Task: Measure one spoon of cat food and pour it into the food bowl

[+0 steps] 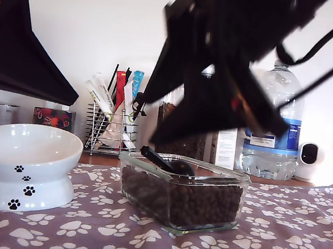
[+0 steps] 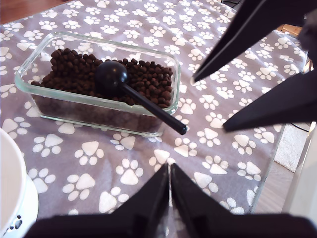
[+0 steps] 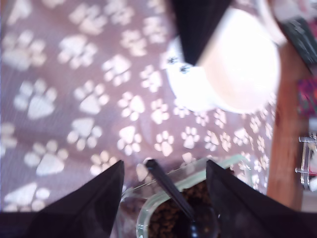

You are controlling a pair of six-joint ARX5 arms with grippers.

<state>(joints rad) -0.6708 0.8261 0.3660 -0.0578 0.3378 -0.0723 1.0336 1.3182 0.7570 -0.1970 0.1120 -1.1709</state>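
- My second gripper (image 3: 165, 166) hangs above the end of the glass dish with its jaws wide apart. The spoon's handle runs up between the two fingers, but neither finger touches it.
- My first gripper (image 2: 170, 167) is pinched together at the tips with nothing between them. It sits over bare cloth beside the dish.
- The spoon (image 2: 111, 78) lies in the dish. Its round bowl rests on the kibble near the middle, and its thin handle slants up over the rim with the end jutting past the glass.
- The cat food (image 2: 69, 69) is dark pellets filling the dish to just under the rim.
- The glass dish (image 1: 233, 176) is clear and rectangular. It stands on the tabletop near the middle of the exterior view.
- The food bowl (image 1: 26, 143) is white on a flared base with black paw prints. It stands upright at the exterior view's left, near the dish and apart from it.
- The cloth (image 1: 286, 238) is purple with white paw prints. It covers the tabletop under both vessels.
- The second arm (image 1: 223, 64) is blurred. In the exterior view it reaches down over the dish.
- In the background are a wire rack (image 1: 108, 126) holding sachets, a water bottle (image 1: 276, 114) and a small white camera (image 1: 309, 162).
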